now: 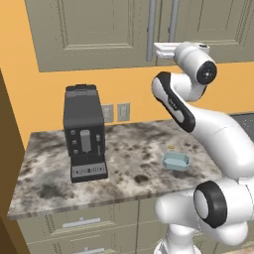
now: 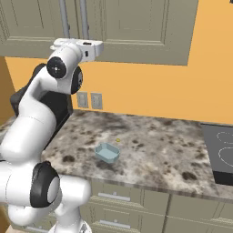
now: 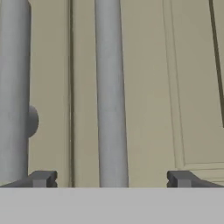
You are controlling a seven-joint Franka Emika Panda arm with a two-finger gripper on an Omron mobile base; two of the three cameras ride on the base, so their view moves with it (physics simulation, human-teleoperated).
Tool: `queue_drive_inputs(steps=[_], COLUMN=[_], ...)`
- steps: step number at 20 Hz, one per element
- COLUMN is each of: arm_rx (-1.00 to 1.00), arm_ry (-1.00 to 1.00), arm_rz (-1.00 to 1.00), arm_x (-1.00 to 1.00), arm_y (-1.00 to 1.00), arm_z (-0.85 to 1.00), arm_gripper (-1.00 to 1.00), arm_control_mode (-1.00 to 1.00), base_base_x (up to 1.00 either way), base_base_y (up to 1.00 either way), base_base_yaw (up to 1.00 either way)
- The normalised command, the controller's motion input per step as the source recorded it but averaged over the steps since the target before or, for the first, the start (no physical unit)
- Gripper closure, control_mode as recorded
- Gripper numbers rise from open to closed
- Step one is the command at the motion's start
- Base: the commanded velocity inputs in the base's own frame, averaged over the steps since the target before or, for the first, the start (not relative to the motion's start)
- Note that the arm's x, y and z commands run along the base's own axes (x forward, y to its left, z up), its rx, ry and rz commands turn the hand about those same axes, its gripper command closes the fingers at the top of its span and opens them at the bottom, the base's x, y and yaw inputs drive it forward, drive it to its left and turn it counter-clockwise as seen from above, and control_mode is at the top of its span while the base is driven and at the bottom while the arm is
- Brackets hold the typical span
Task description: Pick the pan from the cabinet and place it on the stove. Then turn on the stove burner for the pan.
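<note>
Speckled grey-brown granite countertop (image 1: 129, 149) runs across the base views; toward its left end, near the back edge, stands a black and grey boxy coffee machine (image 1: 84, 131); on the orange wall just right of it sit two pale square wall outlets (image 1: 115, 112); further right, near the front edge of the countertop, lies a small pale-blue shallow dish (image 1: 176, 161), with a tiny yellow speck just behind it; at the far right end lies the flat black glass stove (image 2: 220, 152) with thin white burner rings. Above, the grey-beige wall cabinet (image 1: 94, 30) has its recessed-panel doors closed — the pan cannot be seen. In the hand view two long vertical grey bar handles (image 3: 110, 92) run side by side; the two-finger gripper (image 3: 113, 178) stands spread wide — the right handle lies between its dark fingertips (image 3: 181, 178), which do not touch it.
</note>
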Motion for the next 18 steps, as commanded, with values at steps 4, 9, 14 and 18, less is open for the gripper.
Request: queue_drive_inputs(steps=[4,9,14,18], arm_rx=[0.0,0.0,0.0,0.0], arm_ry=[-0.02,-0.01,0.0,0.0], arm_rz=[0.0,0.0,0.0,0.0], arm_x=[0.36,0.37,0.39,0.43], arm_y=[0.0,0.05,0.08,0.06], arm_z=[0.01,0.0,0.0,0.0], arm_gripper=[-1.0,-1.0,-1.0,-1.0], arm_control_mode=[-1.0,-1.0,-1.0,-1.0], base_base_x=[0.0,0.0,0.0,0.0], base_base_y=[0.0,0.0,0.0,0.0], base_base_yaw=[0.0,0.0,0.0,0.0])
